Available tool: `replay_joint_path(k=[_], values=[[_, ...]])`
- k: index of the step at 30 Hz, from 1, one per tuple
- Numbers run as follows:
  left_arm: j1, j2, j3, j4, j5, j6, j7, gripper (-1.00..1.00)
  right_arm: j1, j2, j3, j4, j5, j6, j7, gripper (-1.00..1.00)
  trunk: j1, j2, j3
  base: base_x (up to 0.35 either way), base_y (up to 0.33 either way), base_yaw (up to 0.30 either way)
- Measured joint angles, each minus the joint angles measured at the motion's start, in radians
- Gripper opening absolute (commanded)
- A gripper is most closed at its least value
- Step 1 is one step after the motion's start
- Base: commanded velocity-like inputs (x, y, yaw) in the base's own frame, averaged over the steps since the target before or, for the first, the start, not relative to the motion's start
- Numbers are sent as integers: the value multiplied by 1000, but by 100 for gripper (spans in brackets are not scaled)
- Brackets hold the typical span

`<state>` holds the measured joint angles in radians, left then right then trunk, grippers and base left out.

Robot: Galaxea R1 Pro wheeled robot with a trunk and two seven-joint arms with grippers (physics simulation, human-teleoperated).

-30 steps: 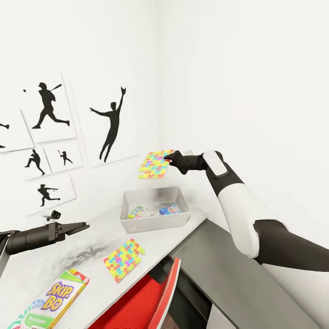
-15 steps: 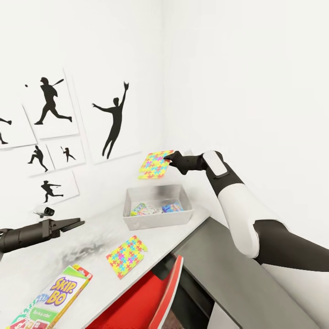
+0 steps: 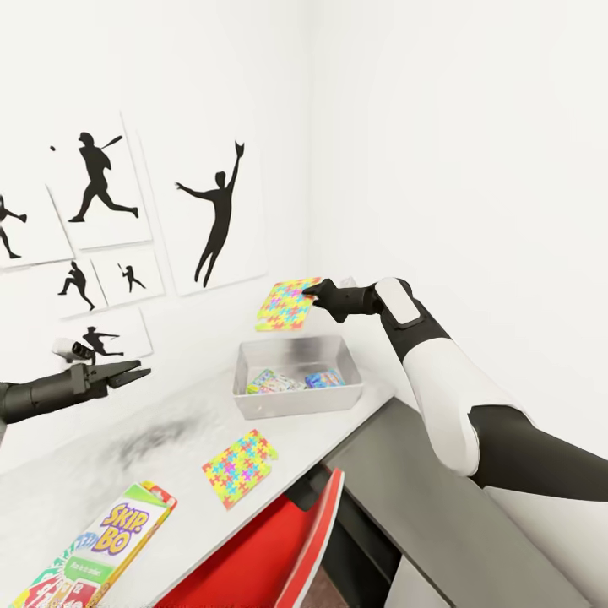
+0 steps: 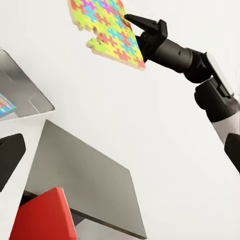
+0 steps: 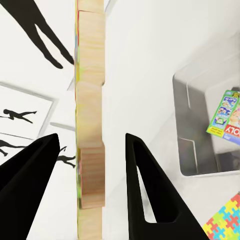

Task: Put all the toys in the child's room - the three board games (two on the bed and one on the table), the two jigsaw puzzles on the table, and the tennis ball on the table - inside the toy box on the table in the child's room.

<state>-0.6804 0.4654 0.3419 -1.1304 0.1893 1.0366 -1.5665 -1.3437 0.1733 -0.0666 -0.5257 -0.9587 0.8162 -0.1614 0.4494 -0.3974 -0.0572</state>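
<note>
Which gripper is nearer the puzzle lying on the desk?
Left, I'd judge. The left gripper hovers open over the desk, off to the side of the flat puzzle. The right gripper is farther back, above the toy box, pinching the other puzzle.

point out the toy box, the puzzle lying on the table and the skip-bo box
toy box (image 3: 295, 403): head view, on its near outer wall.
puzzle on the table (image 3: 239, 467): head view, middle of its coloured face.
Skip-Bo box (image 3: 118, 534): head view, on the printed cover by the logo.
</note>
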Motion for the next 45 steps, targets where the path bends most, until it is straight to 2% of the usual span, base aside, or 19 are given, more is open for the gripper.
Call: replay_joint_path(k=[3, 9, 16, 30, 45], values=[[-50, 0, -12, 57, -1, 0, 0, 100, 0, 0, 0, 0, 0, 1, 0, -100, 0, 0, -5, 0, 0, 72], [-129, -2, -76, 145, -2, 0, 0, 100, 1, 0, -15, 3, 2, 0, 0, -100, 0, 0, -14, 0, 0, 69], [-140, -1, -88, 162, -3, 0, 0, 100, 3, 0, -36, 3, 0, -1, 0, -100, 0, 0, -19, 0, 0, -34], [-141, 0, -90, 164, -3, 0, 0, 100, 3, 0, -36, 0, 1, 0, 0, -100, 0, 0, -37, 0, 0, -138], [-141, 1, -90, 164, -3, 0, 0, 100, 3, 0, -34, -3, 1, -1, 0, -100, 0, 0, -54, 0, 0, -15]])
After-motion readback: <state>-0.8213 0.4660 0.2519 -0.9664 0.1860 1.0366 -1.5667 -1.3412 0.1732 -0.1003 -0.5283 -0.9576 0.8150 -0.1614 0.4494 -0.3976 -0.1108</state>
